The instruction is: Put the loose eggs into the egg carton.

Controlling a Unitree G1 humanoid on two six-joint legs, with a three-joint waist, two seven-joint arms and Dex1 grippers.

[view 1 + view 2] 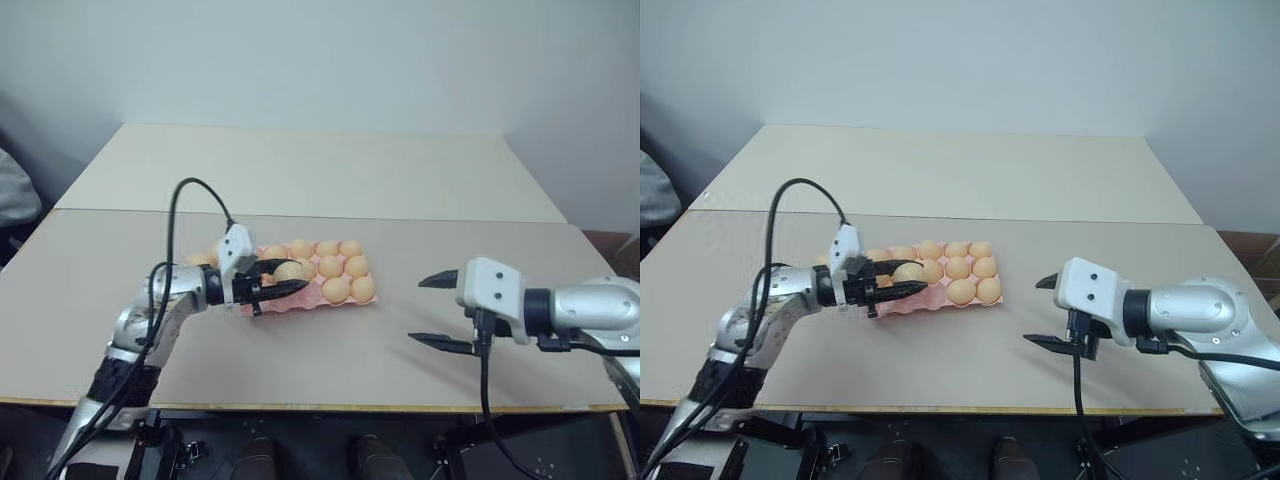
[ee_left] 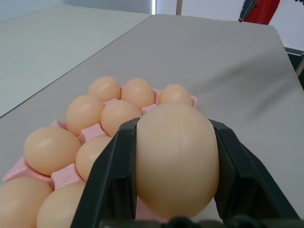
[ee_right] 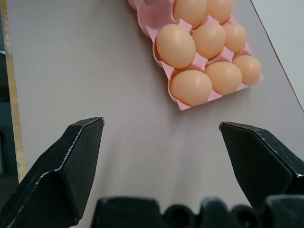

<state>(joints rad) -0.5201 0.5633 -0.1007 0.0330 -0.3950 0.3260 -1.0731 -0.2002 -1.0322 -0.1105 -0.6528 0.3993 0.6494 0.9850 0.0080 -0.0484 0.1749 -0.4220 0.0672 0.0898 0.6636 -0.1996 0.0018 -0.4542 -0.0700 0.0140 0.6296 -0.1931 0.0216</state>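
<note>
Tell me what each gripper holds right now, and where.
Left gripper: one egg, jaws clamped on its two opposite sides, above the egg carton. Right gripper: nothing, jaws open.

Tan-orange eggs [image 3: 175, 46], pale-pink egg carton [image 3: 151, 32], plain beige table [image 1: 300, 345].

A beige desk [image 1: 330, 360] carries a pink egg carton [image 3: 161, 61], which lies flat on it near the middle. A second, paler desk [image 1: 320, 170] butts against the far edge of the first, beyond the carton. One egg [image 1: 200, 259] seems to lie on the beige desk just left of the carton.
</note>
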